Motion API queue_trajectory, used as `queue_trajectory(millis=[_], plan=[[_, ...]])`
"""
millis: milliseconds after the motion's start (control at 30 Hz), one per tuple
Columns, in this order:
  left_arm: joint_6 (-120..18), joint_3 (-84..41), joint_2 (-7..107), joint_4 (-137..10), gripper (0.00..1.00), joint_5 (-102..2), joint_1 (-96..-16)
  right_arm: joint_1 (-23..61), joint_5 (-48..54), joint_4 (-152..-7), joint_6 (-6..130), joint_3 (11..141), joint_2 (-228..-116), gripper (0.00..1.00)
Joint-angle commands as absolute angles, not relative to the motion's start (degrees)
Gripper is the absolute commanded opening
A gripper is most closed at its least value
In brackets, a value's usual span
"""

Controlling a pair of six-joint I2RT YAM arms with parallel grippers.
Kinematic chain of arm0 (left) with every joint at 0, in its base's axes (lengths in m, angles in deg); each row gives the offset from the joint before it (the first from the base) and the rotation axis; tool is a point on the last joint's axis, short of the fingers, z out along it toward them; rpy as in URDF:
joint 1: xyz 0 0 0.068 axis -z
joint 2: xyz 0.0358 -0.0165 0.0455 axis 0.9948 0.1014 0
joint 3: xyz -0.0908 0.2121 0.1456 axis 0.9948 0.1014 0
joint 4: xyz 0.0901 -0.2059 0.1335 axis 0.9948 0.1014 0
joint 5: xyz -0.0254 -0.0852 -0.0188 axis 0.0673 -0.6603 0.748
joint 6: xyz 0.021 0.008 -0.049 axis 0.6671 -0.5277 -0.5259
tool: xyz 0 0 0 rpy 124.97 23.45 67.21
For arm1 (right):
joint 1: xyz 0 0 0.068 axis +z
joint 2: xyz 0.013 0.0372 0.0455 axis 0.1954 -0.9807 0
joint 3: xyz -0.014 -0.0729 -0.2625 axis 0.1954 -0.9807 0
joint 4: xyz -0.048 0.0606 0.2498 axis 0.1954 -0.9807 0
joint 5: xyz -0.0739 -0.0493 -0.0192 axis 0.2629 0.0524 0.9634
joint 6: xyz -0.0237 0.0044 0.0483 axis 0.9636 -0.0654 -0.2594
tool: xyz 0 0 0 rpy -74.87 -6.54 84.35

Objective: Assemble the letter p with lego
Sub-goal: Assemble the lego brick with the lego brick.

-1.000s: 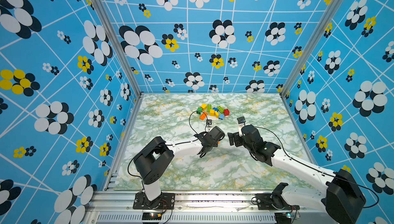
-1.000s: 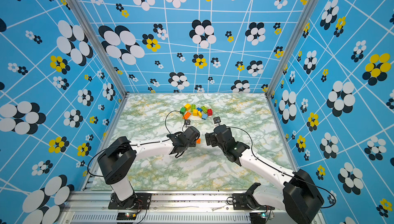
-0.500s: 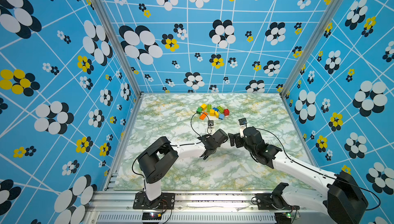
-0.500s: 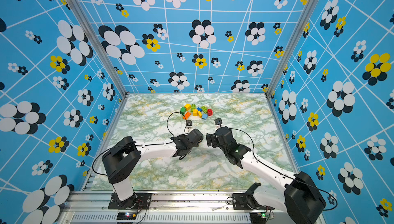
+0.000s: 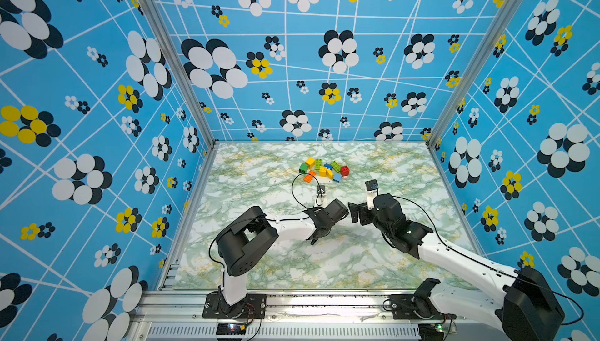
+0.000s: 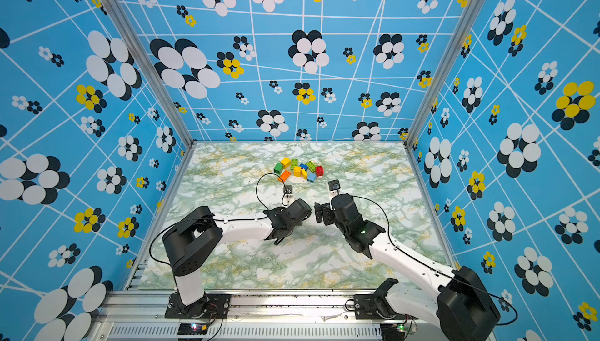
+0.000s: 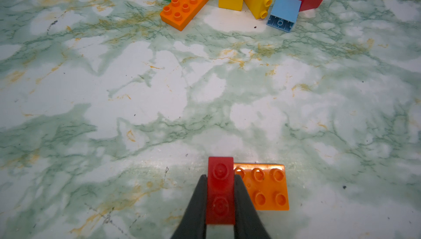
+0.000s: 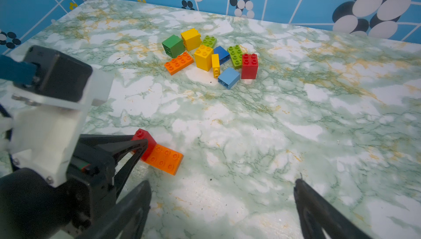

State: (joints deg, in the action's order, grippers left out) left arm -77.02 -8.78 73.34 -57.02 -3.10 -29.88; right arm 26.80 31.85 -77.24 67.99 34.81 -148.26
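Green-veined marble tabletop [image 5: 324, 258]; blue flower-patterned walls [image 5: 324, 63] around.

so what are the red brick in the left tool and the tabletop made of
Red brick: looks like hard moulded plastic with a smooth, slightly glossy finish, going by its crisp edges, round studs and even colour. The left tool is shut on it.

Tabletop: a green and white marble pattern with ochre veins. A soft sheen shows near the bricks, so it is probably a printed film or laminate rather than stone, though the look leaves that open.

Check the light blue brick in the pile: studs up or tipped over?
Tipped over. The light blue brick lies on its side on the table, hollow underside facing the left wrist camera; no studs show on top.
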Motion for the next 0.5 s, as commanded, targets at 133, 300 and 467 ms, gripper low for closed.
queue_trajectory(millis=[133, 300, 467], plan=[[-78.22, -7.61, 75.32, -56.60, 0.03, -2.71, -29.52, 26.50, 31.11, -76.48, 67.61, 34.28, -147.36, 0.99], [-81.10, -6.81, 76.22, -54.94, 0.03, -3.15, -29.24, 26.39, 31.15, -76.58, 67.75, 34.22, -146.80, 0.99], [-84.27, -4.40, 77.06, -55.60, 0.01, -3.62, -29.25, 26.44, 31.53, -76.75, 67.92, 33.90, -145.48, 0.99]])
